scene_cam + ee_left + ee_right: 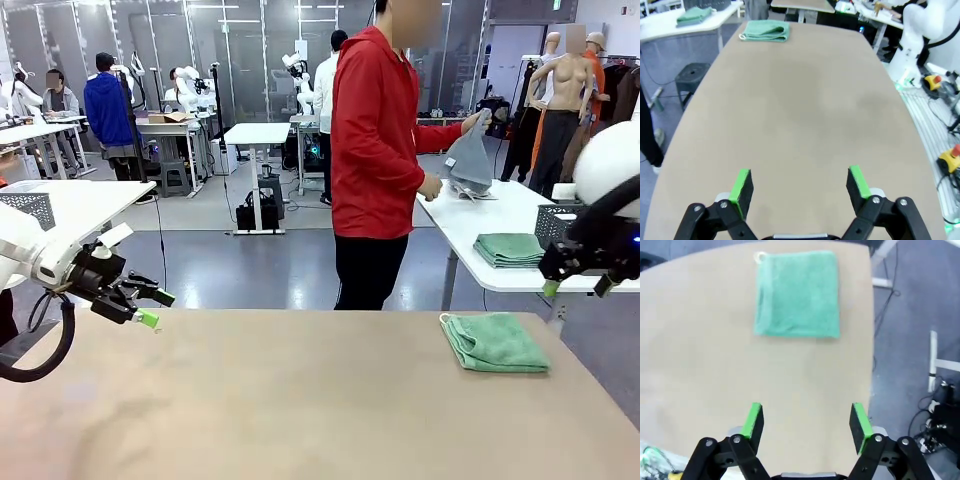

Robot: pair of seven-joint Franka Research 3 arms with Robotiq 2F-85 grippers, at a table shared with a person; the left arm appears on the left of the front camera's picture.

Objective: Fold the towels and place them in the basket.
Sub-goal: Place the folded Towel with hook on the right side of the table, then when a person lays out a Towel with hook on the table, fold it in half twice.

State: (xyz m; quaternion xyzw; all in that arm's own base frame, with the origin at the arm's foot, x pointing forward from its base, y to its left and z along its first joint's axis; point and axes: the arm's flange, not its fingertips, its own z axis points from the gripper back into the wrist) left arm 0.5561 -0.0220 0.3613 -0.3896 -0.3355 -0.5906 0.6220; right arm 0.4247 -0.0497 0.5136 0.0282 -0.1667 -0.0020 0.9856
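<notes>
The left gripper (155,308) hangs over the near-left part of the tan table (300,400), just inside its far edge, tilted down toward the top. In the left wrist view the left gripper (799,175) has its green pads (741,184) spread wide with nothing between them, and bare tabletop (805,100) runs ahead of them to the far end.

The whole middle of the table is open surface from near edge to far edge. Beyond the far edge stands a person in a red top (375,150), turned toward a white side table (480,225) and holding up a grey towel (468,158) in both hands.

The folded mint green towel (493,341) lies flat near the table's far-right corner, close to both the far edge and the right edge. From the left wrist it is the mint green towel (765,31) at the far end. In the right wrist view the mint green towel (797,295) sits with one side just inside the table's edge, a small loop at one corner.

The right gripper (576,287) hovers above and just to the right of that towel, apart from it. The right gripper (806,412) shows its jaws wide and empty over bare table.

On the white side table lie another folded green towel (510,248) and the dark mesh basket (553,222), partly hidden by the right arm.
</notes>
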